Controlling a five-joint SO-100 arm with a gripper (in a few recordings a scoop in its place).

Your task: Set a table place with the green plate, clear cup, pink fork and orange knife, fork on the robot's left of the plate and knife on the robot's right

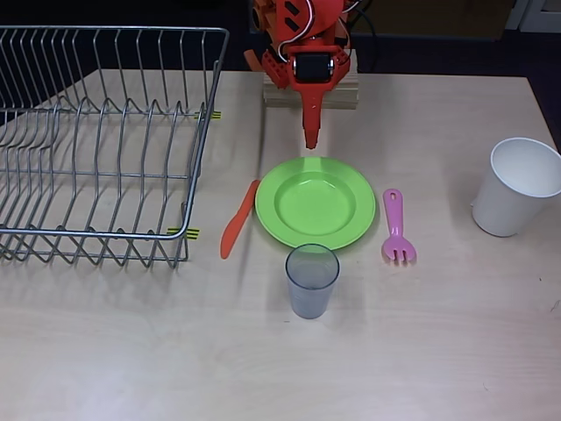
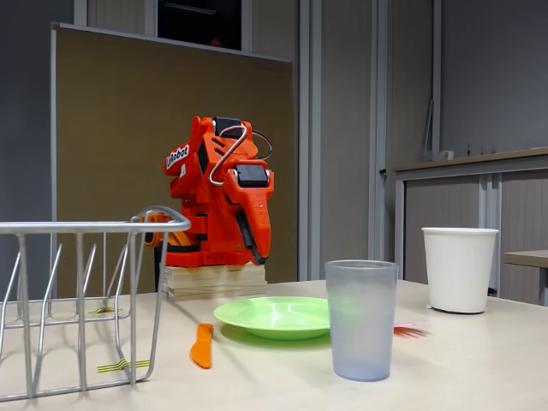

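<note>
The green plate (image 1: 316, 203) (image 2: 274, 315) lies at the table's middle. The orange knife (image 1: 237, 219) (image 2: 202, 345) lies just left of it in the overhead view, touching or nearly touching the rim. The pink fork (image 1: 396, 228) (image 2: 411, 329) lies right of the plate, tines toward the near edge. The clear cup (image 1: 312, 280) (image 2: 360, 318) stands upright in front of the plate. The red-orange arm is folded back over its wooden base; its gripper (image 1: 310, 136) (image 2: 256, 253) points down behind the plate, shut and holding nothing.
A wire dish rack (image 1: 96, 140) (image 2: 77, 291) takes up the table's left side in the overhead view. A white opaque cup (image 1: 515, 186) (image 2: 459, 268) stands at the far right. The wooden base block (image 1: 308, 90) sits at the table's far edge.
</note>
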